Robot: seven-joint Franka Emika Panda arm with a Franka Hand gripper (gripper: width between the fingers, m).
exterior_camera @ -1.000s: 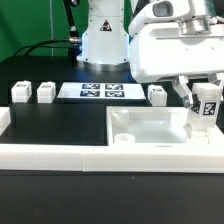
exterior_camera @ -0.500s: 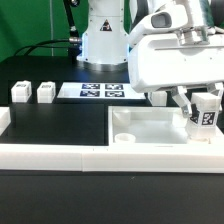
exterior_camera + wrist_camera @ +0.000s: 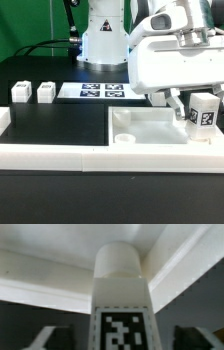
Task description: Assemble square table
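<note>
The square table slab (image 3: 150, 130) is white with a raised rim and lies at the exterior view's right, against the front wall. My gripper (image 3: 192, 108) is opening to let go of a white tagged leg (image 3: 204, 112), tilted just above the slab's near right corner. In the wrist view the leg (image 3: 122, 291) runs between my fingers (image 3: 45, 339), with its rounded end pointing into the slab's inner corner (image 3: 150, 249). Two more legs (image 3: 19, 92) (image 3: 45, 92) stand at the far left. The gripper body hides the area behind it.
The marker board (image 3: 100, 91) lies flat at the back middle, before the robot base (image 3: 103, 40). A long low white border wall (image 3: 60, 152) runs along the front, with a short stub (image 3: 4, 118) at the left.
My gripper has come down a little with the leg, closer to the slab's near right corner. The leg that stood behind the slab is now partly hidden by the gripper body.
</note>
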